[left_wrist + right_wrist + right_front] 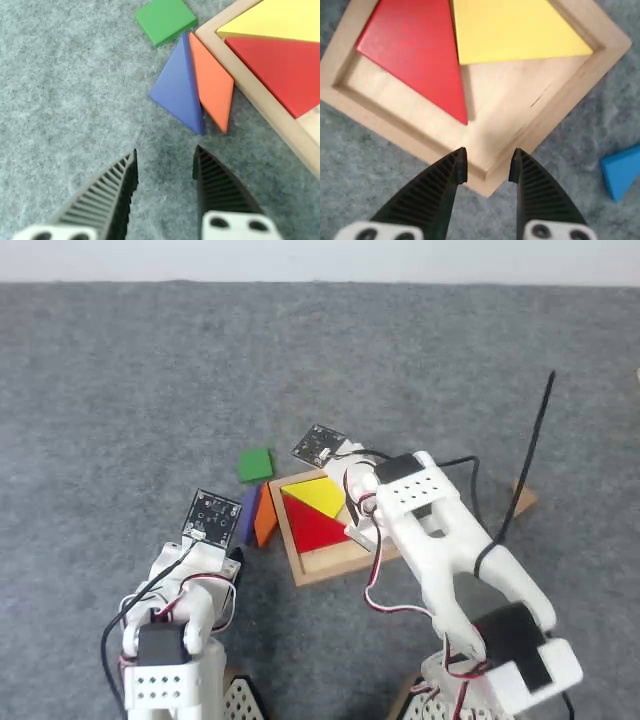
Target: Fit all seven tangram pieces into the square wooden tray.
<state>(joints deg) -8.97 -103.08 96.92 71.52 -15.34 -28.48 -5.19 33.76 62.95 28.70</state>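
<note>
1. My left gripper point(165, 159) is spread open with nothing between its ribbed fingers point(120, 182). It hangs over bare grey carpet point(60, 100).
2. Just past its fingertips lie a blue-violet triangle point(177, 90) and an orange piece point(212, 87), pressed edge to edge. The orange one is on the tray's side, with one tip up against the tray's corner.
3. Beyond those two sits the green square point(165, 19), flat on the carpet, close to the blue-violet triangle's tip and just off the tray.
4. My right gripper point(488, 160) is also parted and empty, poised over one corner of the square wooden tray point(600, 55).
5. Inside the tray I see the red triangle point(415, 50) and the yellow triangle point(515, 27) lying flat, meeting along one edge. The part of the floor nearest the right gripper is bare wood.
6. Outside that corner, a light blue piece point(622, 172) rests on the carpet, cut off by the frame edge.
7. From the high view, the tray sits on the carpet between my two arms.
</note>
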